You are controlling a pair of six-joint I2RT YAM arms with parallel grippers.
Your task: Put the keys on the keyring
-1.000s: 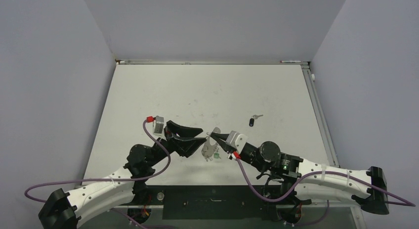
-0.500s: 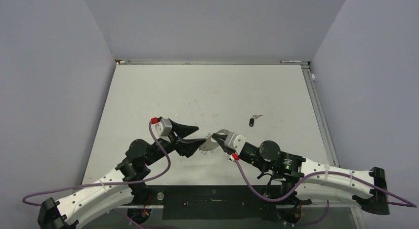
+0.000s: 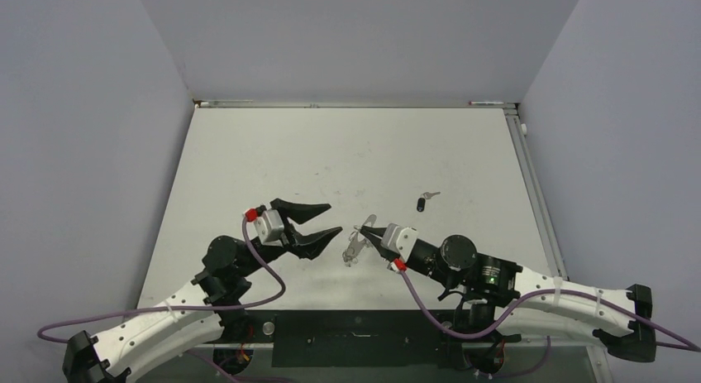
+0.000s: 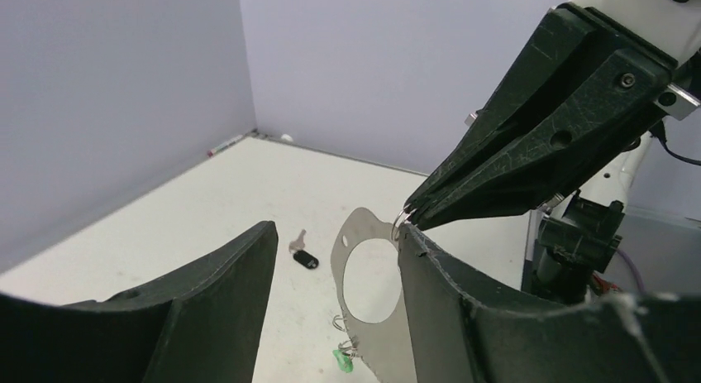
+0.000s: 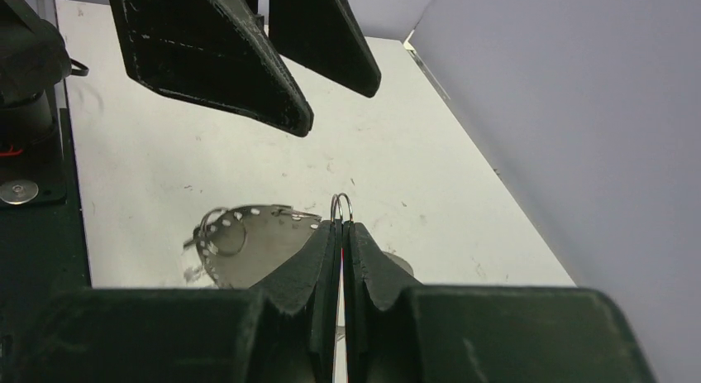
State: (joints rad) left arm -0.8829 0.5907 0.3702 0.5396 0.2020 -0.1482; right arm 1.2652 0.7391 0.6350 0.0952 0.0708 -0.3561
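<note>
Right gripper (image 3: 361, 229) is pinching the keyring (image 3: 354, 248) shut at its top, loop hanging down | left gripper (image 3: 326, 219) is gaping empty at its 9 o'clock | key with a black fob (image 3: 422, 203) is lying on the table (image 3: 248, 151) at 1 o'clock, blade pointing 3 o'clock, nearer the right arm

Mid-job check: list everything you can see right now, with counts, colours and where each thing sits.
keyring: 1, silver, hanging from the right gripper, between both grippers
green tag: 1, bright green, at the keyring's lower end
keys: count unclear, silver with a black fob, on the table beyond the right gripper
table: 1, white, under everything
left gripper: 1, black, open, beside the keyring
right gripper: 1, black, shut on the keyring's small top ring
</note>
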